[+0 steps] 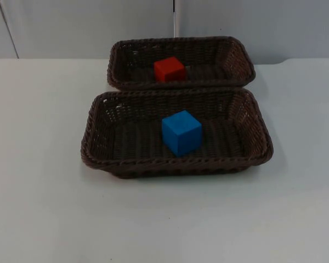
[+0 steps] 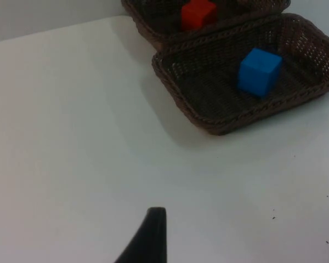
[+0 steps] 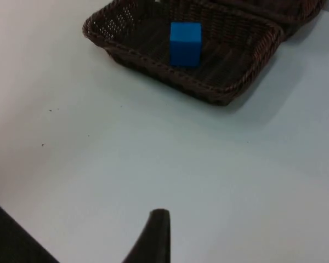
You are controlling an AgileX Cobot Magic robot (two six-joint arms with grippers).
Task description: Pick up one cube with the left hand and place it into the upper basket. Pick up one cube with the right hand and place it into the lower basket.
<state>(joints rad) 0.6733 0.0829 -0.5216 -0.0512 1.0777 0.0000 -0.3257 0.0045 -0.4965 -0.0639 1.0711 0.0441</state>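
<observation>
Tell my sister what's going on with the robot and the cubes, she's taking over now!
Left gripper: back over the bare white table, left of the baskets, holding nothing. It waits.
Right gripper: back over the table on the other side, holding nothing, too.
Red cube lies in the upper basket.
Blue cube lies in the lower basket.
Done: both cubes are placed.
Left: nothing, it seems.

Upper basket [image 2: 153, 27] cut off by frame edge in left wrist view; red cube [image 2: 198, 13] top clipped too.
</observation>
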